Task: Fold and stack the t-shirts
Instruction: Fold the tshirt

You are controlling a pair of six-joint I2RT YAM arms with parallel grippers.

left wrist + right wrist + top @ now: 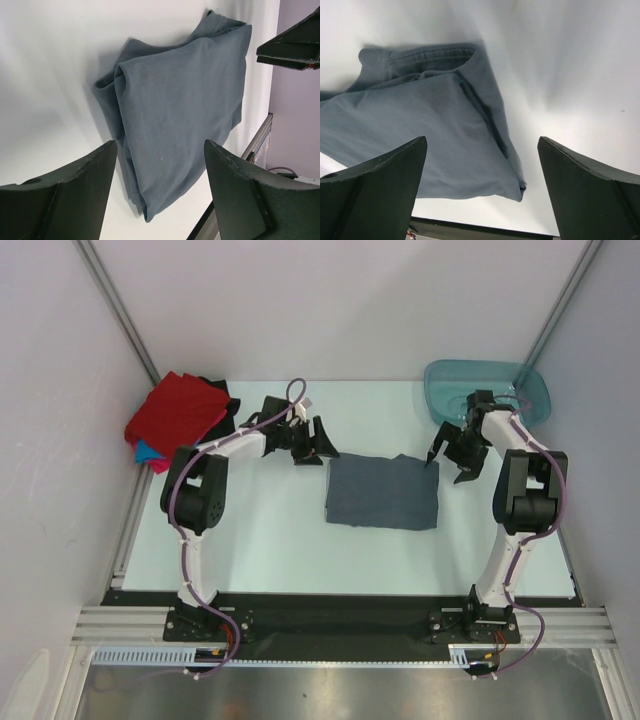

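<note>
Left end effector [312, 443]: released, fingers spread with nothing between them, hanging just off the far left corner of the grey shirt.
Right end effector [452, 458]: wide open as well and empty, sitting over the shirt's far right corner.
Grey shirt [382, 492]: folded into a flat rectangle in the middle of the tabletop [260, 530], between the two arms and a touch nearer than both end effectors.
Long axis: runs left to right, so each arm faces one short end.
Which way it points: a ribbed band shows at the far right corner in the right wrist view; collar or hem, I can't tell.
Nearer arm: a dead heat by my eye, one at each far corner.
Pile [178, 412]: red shirt on top with black, blue and pink peeking out, in the far left corner, well apart from the grey one.
Next move, my call: the grey shirt has to travel left and far to reach that pile, which is the left arm's side.
Tub [450, 380]: teal, far right, beyond the right arm.
</note>
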